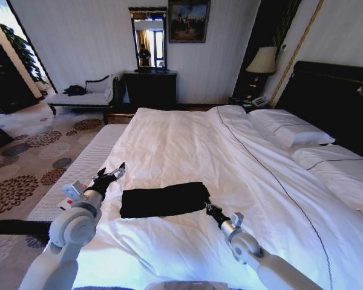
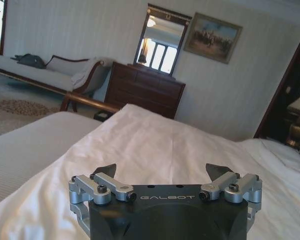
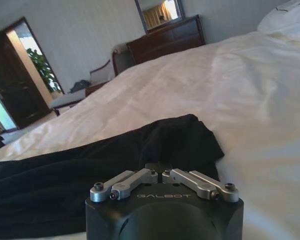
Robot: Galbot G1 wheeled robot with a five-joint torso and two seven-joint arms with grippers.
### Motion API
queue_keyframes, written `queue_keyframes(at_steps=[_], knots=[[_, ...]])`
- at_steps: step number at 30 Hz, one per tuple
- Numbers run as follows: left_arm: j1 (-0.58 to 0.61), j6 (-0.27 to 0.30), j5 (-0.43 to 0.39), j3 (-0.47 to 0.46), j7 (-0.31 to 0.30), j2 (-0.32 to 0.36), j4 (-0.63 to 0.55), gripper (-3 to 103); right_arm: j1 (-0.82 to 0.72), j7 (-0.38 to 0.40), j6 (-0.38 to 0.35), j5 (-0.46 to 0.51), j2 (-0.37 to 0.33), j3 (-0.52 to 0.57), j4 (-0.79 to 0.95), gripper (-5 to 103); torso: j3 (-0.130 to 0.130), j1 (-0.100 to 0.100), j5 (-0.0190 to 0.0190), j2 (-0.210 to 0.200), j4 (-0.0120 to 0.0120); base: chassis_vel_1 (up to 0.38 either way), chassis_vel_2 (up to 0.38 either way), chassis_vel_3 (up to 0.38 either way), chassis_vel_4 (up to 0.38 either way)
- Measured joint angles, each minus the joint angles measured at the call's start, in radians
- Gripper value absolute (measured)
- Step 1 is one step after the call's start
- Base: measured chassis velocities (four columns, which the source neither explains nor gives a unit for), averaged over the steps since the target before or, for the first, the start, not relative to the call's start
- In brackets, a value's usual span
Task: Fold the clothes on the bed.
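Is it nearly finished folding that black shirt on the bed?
Well along: the black T-shirt already lies as a narrow folded band on the white duvet. The right pincer is shut at its right end; the left pincer is open beside the left end. Probably one more fold remains.

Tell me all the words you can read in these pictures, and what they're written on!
"GALBOT": on the black body of the left gripper.
"GALBOT": on the black body of the right gripper.
No lettering shows on the folded black T-shirt.
The wall painting is too small to read.
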Motion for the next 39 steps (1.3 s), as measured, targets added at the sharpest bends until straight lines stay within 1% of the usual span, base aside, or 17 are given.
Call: queue_keyframes(at_steps=[4, 9, 13, 15, 18, 24, 27, 30, 31, 32, 33, 34, 35, 37, 39], knots=[[0.008, 0.007, 0.045, 0.043, 0.0, -0.001, 0.037, 100, -0.009, -0.053, 0.067, 0.002, 0.002, 0.004, -0.03, 0, 0.0, 0.0, 0.0, 0.0, 0.0001, 0.0, 0.0, 0.0, 0.0], [0.007, 0.011, 0.051, 0.057, 0.0, -0.005, 0.057, 100, 0.005, -0.073, 0.085, 0.02, 0.005, 0.012, -0.065, 0, 0.0, 0.0, 0.0, 0.0, 0.0, 0.0, 0.0, 0.0, 0.0], [0.005, 0.011, 0.052, 0.061, 0.0, -0.004, 0.074, 100, 0.044, -0.123, 0.109, 0.074, 0.011, 0.03, -0.134, 0, 0.0, 0.0, 0.0001, 0.0, 0.0004, 0.0, 0.0, 0.0, 0.0], [0.003, 0.011, 0.05, 0.061, 0.0, -0.003, 0.077, 100, 0.046, -0.137, 0.116, 0.082, 0.01, 0.031, -0.143, 0, 0.0, 0.0, 0.0, 0.0, 0.0003, 0.0, 0.0, 0.0, 0.0], [0.0, 0.011, 0.048, 0.06, 0.001, 0.0, 0.087, 100, 0.039, -0.175, 0.135, 0.085, 0.008, 0.028, -0.159, 0, 0.0, 0.0, 0.0, 0.0, 0.0001, 0.0, 0.0, 0.0, 0.0], [-0.001, 0.01, 0.049, 0.069, 0.002, 0.0, 0.104, 100, 0.028, -0.212, 0.165, 0.097, 0.018, 0.017, -0.173, 0, 0.0, 0.0, 0.0, 0.0, 0.0001, 0.0, 0.0, 0.0, 0.0], [-0.004, 0.01, 0.051, 0.075, 0.003, 0.0, 0.119, 100, 0.011, -0.253, 0.191, 0.105, 0.022, 0.011, -0.181, 0, 0.0, 0.0, -0.0001, 0.0, 0.0001, 0.0, 0.0, 0.0, 0.0], [-0.011, 0.007, 0.048, 0.072, 0.004, 0.0, 0.126, 100, -0.001, -0.258, 0.203, 0.094, 0.026, 0.011, -0.185, 0, 0.0, 0.0, -0.0001, 0.0, 0.0001, 0.0, 0.0, 0.0, 0.0], [-0.016, 0.001, 0.04, 0.067, 0.005, 0.002, 0.129, 100, -0.007, -0.251, 0.204, 0.087, 0.028, 0.012, -0.184, -2, 0.0, 0.0, 0.0, 0.0, 0.0001, 0.0, 0.0, 0.0, 0.0], [-0.023, -0.008, 0.027, 0.061, 0.006, 0.004, 0.13, 100, -0.012, -0.235, 0.205, 0.082, 0.031, 0.014, -0.18, 3, 0.0, 0.0, 0.0, 0.0, 0.0001, 0.0, 0.0, 0.0, 0.0], [-0.032, -0.019, 0.011, 0.054, 0.009, 0.006, 0.13, 100, -0.016, -0.211, 0.205, 0.075, 0.034, 0.017, -0.173, 3, 0.0, 0.0, -0.0001, 0.0, 0.0, 0.0, 0.0, 0.0, 0.0], [-0.044, -0.033, -0.013, 0.043, 0.011, 0.007, 0.129, 100, -0.02, -0.18, 0.205, 0.067, 0.038, 0.023, -0.165, 8, 0.0, 0.0, -0.0001, 0.0, 0.0, 0.0, 0.0, 0.0, 0.0], [-0.044, -0.033, -0.013, 0.043, 0.011, 0.007, 0.129, 100, -0.02, -0.18, 0.205, 0.067, 0.038, 0.023, -0.165, 8, 0.0, 0.0, -0.0001, 0.0, 0.0, 0.0, 0.0, 0.0, 0.0], [-0.065, -0.053, -0.064, 0.023, 0.013, 0.009, 0.115, 100, -0.018, -0.093, 0.205, 0.057, 0.052, 0.043, -0.15, 19, 0.0, 0.0, 0.0, 0.0, 0.0, 0.0, 0.0, 0.0, 0.0], [-0.087, -0.072, -0.117, -0.002, 0.013, 0.009, 0.091, 100, -0.011, 0.015, 0.198, 0.079, 0.065, 0.073, -0.112, 30, 0.0, 0.0, -0.0001, 0.0, 0.0001, 0.0, 0.0, 0.0, 0.0]])
